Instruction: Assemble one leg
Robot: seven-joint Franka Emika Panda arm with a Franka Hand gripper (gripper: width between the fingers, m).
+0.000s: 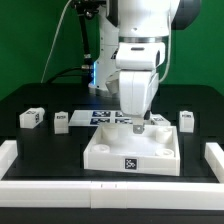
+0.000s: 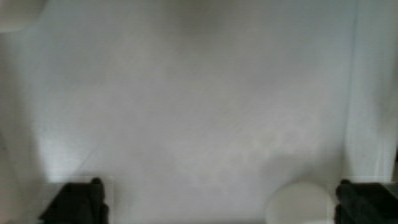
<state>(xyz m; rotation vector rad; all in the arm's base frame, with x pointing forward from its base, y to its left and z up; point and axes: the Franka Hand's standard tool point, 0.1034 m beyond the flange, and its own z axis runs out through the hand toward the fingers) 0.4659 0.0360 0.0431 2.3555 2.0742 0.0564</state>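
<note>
1. Green wall fills the back of the exterior view. A black table [image 1: 40, 140] lies in front of it, with a white edge [image 1: 12, 152] along its sides and front.
2. Think of the table as a clock face seen from that camera. A big white square panel [image 1: 110, 150] with a raised rim lies in the middle, a bit toward 6 o'clock. It has a small black-and-white tag [image 1: 131, 163] on its front wall.
3. The white robot arm [image 1: 140, 50] reaches down from 12 o'clock. Its claw [image 1: 138, 124] hangs low over the panel's far rim, near the rim's middle. From this camera I cannot tell if it touches the panel.
4. Four small white legs with tags lie on the table, and none is in the claw. The first leg [image 1: 31, 117] is far out at 9 o'clock. The second leg [image 1: 60, 120] is near it, closer to the panel. The third leg [image 1: 186, 119] is at 3 o'clock. These three lie apart from the panel. The fourth leg is just right of the marker board, partly hidden behind the arm.
5. The marker board [image 1: 100, 117] lies flat toward 12 o'clock, just behind the panel, and the arm hides part of it.
6. In the wrist view a blurry white surface [image 2: 196, 100] fills nearly the whole picture.
7. Two black fingertips [image 2: 73, 200] stand far apart, so the claw [image 2: 219, 203] is spread wide with nothing between them.
8. A pale round shape [image 2: 302, 200] sits near one fingertip, too blurry to name.
</note>
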